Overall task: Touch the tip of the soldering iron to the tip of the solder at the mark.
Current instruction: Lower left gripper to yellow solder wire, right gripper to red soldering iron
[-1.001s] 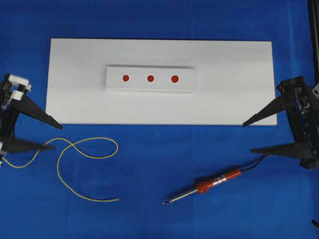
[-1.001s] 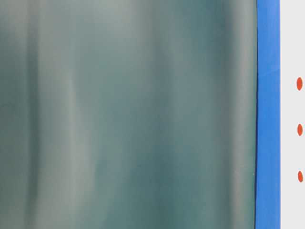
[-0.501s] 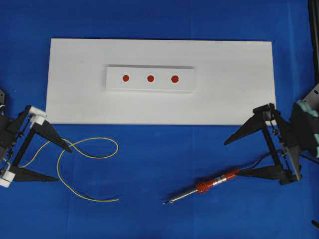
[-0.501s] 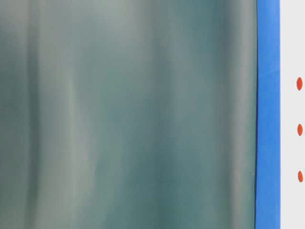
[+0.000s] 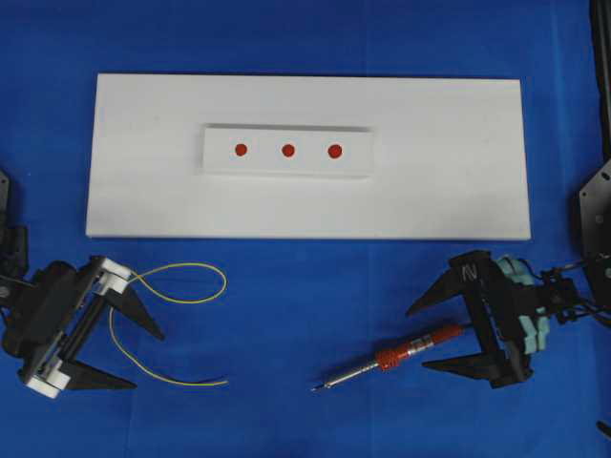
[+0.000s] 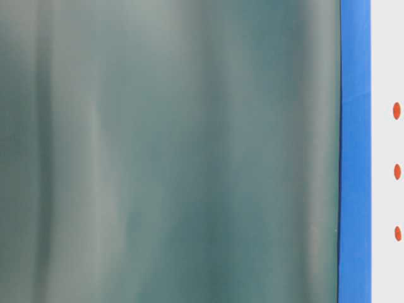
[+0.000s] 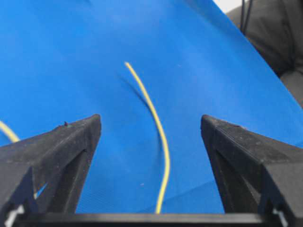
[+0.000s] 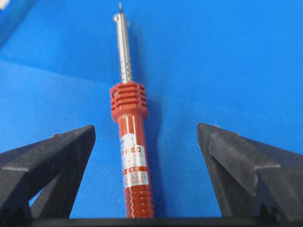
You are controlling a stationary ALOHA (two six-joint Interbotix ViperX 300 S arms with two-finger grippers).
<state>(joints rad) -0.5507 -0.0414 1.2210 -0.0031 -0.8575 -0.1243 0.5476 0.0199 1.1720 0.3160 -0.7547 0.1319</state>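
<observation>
The soldering iron (image 5: pixel 401 355) lies on the blue cloth at the front right, its thin tip (image 5: pixel 316 388) pointing left. My right gripper (image 5: pixel 417 339) is open and its fingers straddle the red handle (image 8: pixel 130 142) without touching it. The solder (image 5: pixel 191 384), a thin yellow wire, curls at the front left. My left gripper (image 5: pixel 147 361) is open, and a stretch of the solder (image 7: pixel 158 127) runs between its fingers, clear of both. Three red marks (image 5: pixel 288 150) sit in a row on a raised white block.
A large white board (image 5: pixel 430 191) carries the block and fills the middle of the blue cloth. The iron's black cord runs off under the right gripper. The table-level view is mostly a blurred grey-green surface, with the marks (image 6: pixel 397 172) at its right edge.
Both arms have swung from the board's edges down toward the front. The left gripper now straddles the solder and the right one the iron's handle. Both grippers stand wider than a second ago.
</observation>
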